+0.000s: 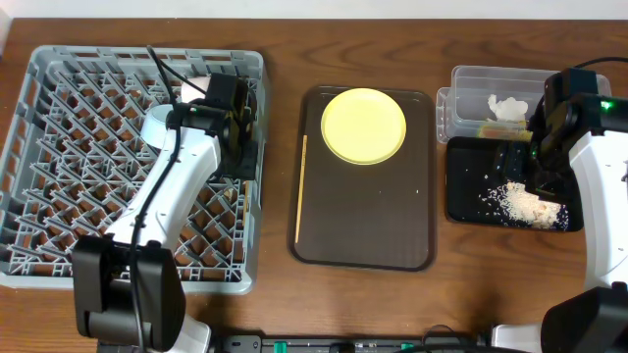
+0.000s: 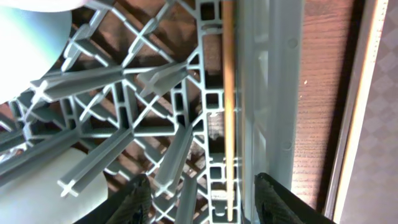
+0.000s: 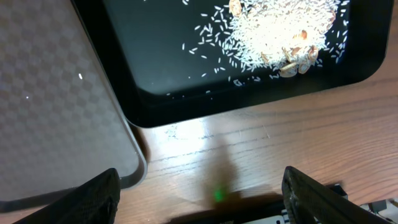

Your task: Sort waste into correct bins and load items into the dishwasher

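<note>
My left gripper (image 1: 241,147) (image 2: 202,202) is open and empty, low over the right edge of the grey dish rack (image 1: 59,186). A wooden chopstick (image 2: 229,106) lies in the rack along that edge, between my fingers. A light blue bowl (image 1: 157,127) (image 2: 25,31) and a white bowl (image 1: 193,88) sit in the rack. A second chopstick (image 1: 300,186) and the yellow plate (image 1: 363,125) lie on the brown serving tray. My right gripper (image 1: 537,165) (image 3: 199,205) is open and empty at the black tray (image 1: 461,201) (image 3: 161,93), which holds rice scraps (image 1: 520,201) (image 3: 273,31).
The brown serving tray (image 1: 363,226) (image 3: 56,99) lies between rack and bins. The clear tub (image 1: 471,83) behind the black tray holds a crumpled white napkin (image 1: 507,106). A little green and orange shows at its front edge, mostly hidden by my right arm.
</note>
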### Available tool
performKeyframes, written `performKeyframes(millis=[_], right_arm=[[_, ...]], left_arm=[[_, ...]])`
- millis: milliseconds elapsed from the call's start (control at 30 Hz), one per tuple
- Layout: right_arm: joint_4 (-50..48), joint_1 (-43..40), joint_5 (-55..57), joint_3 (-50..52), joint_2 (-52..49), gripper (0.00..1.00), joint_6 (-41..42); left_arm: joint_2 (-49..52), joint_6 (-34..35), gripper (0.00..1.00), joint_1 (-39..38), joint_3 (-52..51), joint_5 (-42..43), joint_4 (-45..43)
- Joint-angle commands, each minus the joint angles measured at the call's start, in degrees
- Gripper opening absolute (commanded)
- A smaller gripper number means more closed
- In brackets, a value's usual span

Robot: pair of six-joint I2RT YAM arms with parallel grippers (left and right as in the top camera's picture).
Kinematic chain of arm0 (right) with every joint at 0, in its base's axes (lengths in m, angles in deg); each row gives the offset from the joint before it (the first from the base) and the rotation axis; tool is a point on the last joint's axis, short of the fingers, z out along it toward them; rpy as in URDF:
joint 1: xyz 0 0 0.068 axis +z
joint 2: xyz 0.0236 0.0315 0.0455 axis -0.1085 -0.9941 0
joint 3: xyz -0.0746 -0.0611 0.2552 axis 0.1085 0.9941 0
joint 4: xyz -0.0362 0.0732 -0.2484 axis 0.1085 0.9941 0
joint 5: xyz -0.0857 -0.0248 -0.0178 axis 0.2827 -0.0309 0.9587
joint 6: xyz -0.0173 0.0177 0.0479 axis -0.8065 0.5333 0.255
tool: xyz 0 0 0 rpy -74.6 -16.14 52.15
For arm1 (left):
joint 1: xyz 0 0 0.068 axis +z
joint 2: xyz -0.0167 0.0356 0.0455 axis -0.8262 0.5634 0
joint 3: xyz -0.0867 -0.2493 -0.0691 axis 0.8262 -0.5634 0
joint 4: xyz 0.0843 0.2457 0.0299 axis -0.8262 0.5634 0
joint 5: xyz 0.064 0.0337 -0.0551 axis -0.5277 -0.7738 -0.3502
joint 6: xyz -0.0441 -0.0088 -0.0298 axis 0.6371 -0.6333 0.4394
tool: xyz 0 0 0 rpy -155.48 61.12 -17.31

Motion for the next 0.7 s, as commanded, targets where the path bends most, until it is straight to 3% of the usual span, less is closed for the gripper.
performKeyframes(millis=[0, 267, 667], right_arm=[[0.0, -0.6, 0.0, -0.6, 0.1, 0.81, -0.8], [-0.7, -0.6, 0.0, -0.6, 0.1, 0.81, -0.6], [-0.6, -0.6, 0.0, -0.6, 0.1, 0.81, -0.6]], left_arm=[[-3.9, -0.5, 0.56, -0.6, 0.6, 2.0, -0.2], [-6.8, 1.0, 0.54, -3.4, 0.4, 15.0, -1.4], [-0.3, 2.8, 0.53, -16.6, -1.6, 11.4, -5.9]])
